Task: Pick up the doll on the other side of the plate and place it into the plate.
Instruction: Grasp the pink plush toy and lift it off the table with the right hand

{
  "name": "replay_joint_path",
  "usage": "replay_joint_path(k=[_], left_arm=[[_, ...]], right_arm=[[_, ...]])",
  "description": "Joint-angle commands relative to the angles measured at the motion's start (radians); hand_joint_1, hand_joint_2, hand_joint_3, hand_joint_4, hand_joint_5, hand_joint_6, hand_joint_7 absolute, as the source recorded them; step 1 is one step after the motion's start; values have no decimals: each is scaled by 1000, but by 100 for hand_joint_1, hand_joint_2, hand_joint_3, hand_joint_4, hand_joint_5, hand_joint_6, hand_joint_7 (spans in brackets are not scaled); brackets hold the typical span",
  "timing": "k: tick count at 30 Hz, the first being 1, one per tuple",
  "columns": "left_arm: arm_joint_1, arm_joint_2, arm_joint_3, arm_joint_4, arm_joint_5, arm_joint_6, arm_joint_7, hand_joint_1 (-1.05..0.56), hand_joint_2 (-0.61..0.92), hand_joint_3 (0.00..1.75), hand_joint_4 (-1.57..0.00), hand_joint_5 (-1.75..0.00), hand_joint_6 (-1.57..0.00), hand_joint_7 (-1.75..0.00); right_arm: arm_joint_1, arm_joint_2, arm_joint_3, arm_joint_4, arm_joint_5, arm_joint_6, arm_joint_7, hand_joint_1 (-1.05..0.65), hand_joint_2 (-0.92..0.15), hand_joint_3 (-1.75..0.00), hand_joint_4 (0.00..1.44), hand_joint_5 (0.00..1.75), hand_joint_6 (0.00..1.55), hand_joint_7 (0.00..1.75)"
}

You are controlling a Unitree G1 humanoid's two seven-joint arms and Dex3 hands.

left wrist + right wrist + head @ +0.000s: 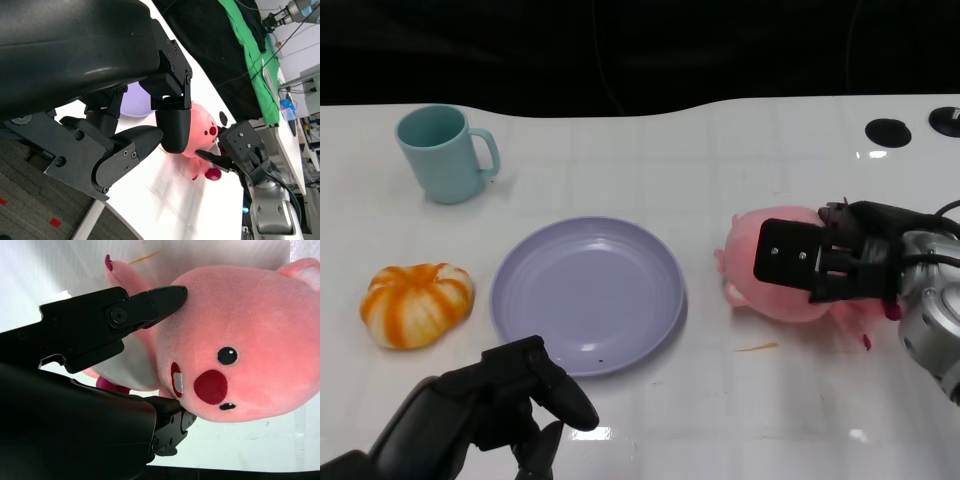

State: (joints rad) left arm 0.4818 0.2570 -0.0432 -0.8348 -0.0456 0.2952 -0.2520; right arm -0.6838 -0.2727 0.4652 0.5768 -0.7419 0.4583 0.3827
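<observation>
The step in hand looks like the grasp: the right hand (820, 262) sits over the soft pink plush doll (772, 275), which lies on the white bench (720, 160) at the right of the head frame, just beside the round lilac plate (587, 293); the right wrist view shows black fingers (150, 305) against the doll's head on either side, though whether the doll is firmly clamped I cannot tell. The left hand (510, 400), at the lower left, is curled in on nothing. Next, I judge, comes a firm squeeze, a lift, and a carry leftward over the plate's rim.
</observation>
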Motion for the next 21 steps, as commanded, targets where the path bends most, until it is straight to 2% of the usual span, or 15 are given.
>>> replay_joint_path(k=[1,8,18,21], left_arm=[[15,1,-4,-24,6,-14,6,-28,59,104,-66,-171,-71,-142],[43,-1,-10,-56,18,-7,12,-29,58,105,-65,-171,-71,-142],[68,-7,-19,-92,24,5,12,-31,57,106,-64,-171,-70,-141],[85,-9,-28,-104,31,-1,13,-31,58,106,-64,-170,-69,-140]], right_arm=[[-24,21,22,83,16,-22,-4,-70,-91,0,5,31,29,3],[-108,63,63,288,17,-111,-50,-67,-89,0,10,29,37,3],[-187,96,140,492,-15,-260,-124,-71,-91,-1,15,27,44,3],[-186,109,152,538,-22,-301,-230,-66,-91,0,32,20,58,3]])
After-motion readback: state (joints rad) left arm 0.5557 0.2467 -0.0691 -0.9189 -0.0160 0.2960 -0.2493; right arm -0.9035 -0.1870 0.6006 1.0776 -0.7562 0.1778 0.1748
